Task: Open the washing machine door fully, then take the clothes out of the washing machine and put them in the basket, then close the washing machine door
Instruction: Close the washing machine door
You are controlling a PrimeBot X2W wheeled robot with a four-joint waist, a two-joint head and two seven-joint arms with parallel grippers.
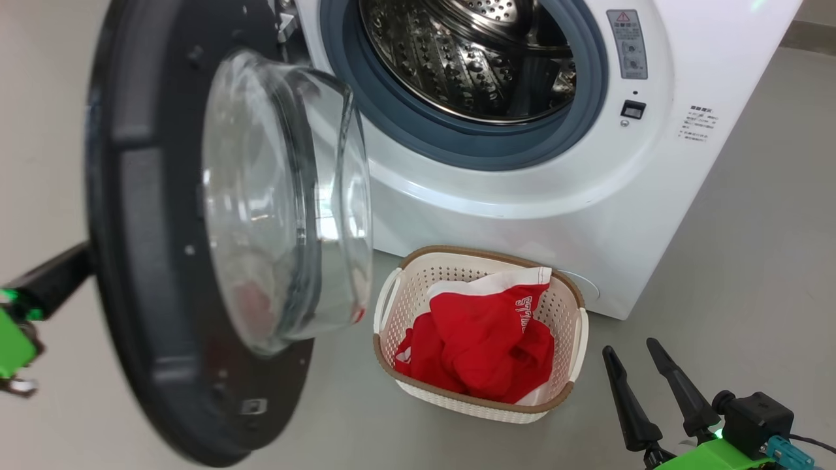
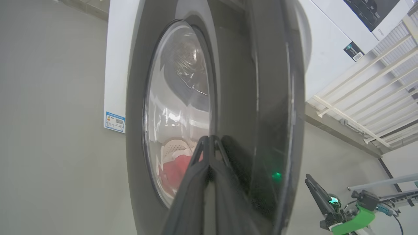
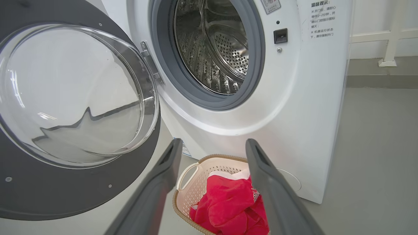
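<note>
The washing machine (image 1: pixel 522 196) stands with its door (image 1: pixel 137 196) swung open to the left, the glass bowl (image 1: pixel 281 196) bulging toward the basket. The steel drum (image 1: pixel 470 59) shows bare metal. Red clothes (image 1: pixel 483 333) with white trim lie heaped in the cream basket (image 1: pixel 385 365) on the floor below the opening. My left gripper (image 2: pixel 209 138) is shut, its tips against the door's outer black face (image 2: pixel 235 81); in the head view its dark finger (image 1: pixel 55 277) runs behind the door rim. My right gripper (image 1: pixel 628 348) is open and holds nothing, right of the basket; its fingers frame the basket (image 3: pixel 183 209) and clothes (image 3: pixel 228 205).
Grey floor (image 1: pixel 751 261) spreads to the right of the machine and around the basket. A white railing (image 2: pixel 375 81) stands behind the machine. The open door (image 3: pixel 32 195) hangs close to the basket's left side.
</note>
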